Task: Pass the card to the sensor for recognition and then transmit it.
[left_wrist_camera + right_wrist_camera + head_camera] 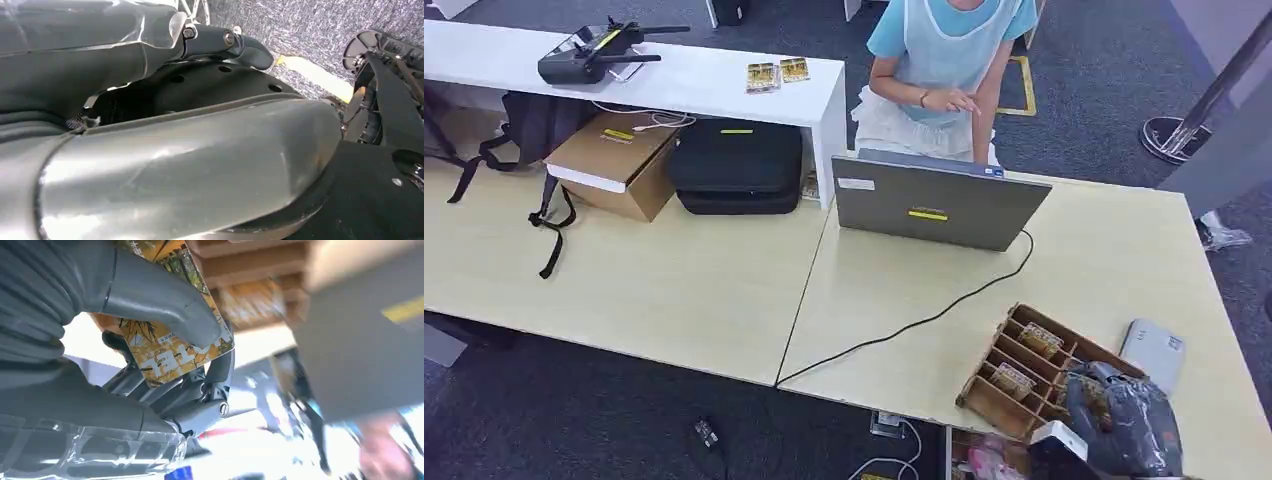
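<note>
In the right wrist view my right hand pinches a yellow-orange printed card between the grey thumb and the dark fingers. The head view puts that hand at the table's near right corner, just over the near end of a wooden divided tray with more cards standing in its slots. A flat white sensor box lies on the table just beyond the hand, to the tray's right. My left hand hangs low beside my body, with nothing seen in it.
A grey laptop stands mid-table with a black cable running to the front edge. A person sits behind it. On the left are a white shelf, a cardboard box and a black case.
</note>
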Available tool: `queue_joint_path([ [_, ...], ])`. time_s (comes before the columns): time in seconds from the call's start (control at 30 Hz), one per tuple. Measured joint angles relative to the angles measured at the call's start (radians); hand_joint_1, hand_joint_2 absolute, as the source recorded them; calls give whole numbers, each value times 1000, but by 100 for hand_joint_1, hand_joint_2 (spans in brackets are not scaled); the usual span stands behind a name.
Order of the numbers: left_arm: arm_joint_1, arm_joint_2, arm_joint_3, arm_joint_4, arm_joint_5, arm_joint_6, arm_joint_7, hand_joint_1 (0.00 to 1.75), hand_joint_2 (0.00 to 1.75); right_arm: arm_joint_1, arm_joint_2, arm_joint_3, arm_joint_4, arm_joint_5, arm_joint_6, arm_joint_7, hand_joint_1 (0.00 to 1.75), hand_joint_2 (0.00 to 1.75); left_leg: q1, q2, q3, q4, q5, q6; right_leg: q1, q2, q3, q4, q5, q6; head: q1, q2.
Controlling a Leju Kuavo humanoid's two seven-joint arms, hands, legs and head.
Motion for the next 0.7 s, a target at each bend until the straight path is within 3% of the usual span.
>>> queue_joint_path([
  [0.07, 0, -1, 0, 0, -3, 0, 0, 0, 0, -27, 15, 0, 0, 0, -24, -40, 175, 175, 0, 0, 1, 0, 0, 0, 0, 0, 0, 0, 0, 0, 0, 0],
  [0.23, 0, -2, 0, 0, -5, 0, -2, 0, 0, -52, 27, 2, 2, -6, -31, -63, 175, 175, 0, 0, 0, 0, 1, 0, 0, 0, 0, 0, 0, 0, 0, 0],
  [0.3, 0, -5, 0, 0, -13, 0, -22, 0, 0, -164, 51, 26, 42, -20, -40, -115, 175, 175, 0, 2, 1, 0, 1, 0, 0, 2, 1, 0, 1, 0, 0, 0],
  [0.37, 0, -5, 0, 0, -20, 1, -22, 0, 0, -237, 63, 49, 79, -24, -28, -122, 175, 175, 0, 2, 1, 0, 1, 1, 0, 2, 1, 1, 1, 0, 0, 0],
  [0.53, -1, -5, 0, 0, -42, 1, -22, 0, 0, -520, 101, 162, 269, -7, 43, -97, 175, 175, 0, 6, 1, 0, 4, -1, 0, 5, -1, 2, 5, -1, -1, 0],
  [0.7, -2, -6, -1, 0, -54, 0, -22, 0, 0, -834, 180, 286, 519, 5, 98, -80, 175, 175, 0, 4, -1, 0, 8, -3, 0, 5, -4, 4, 7, -2, 0, 0],
])
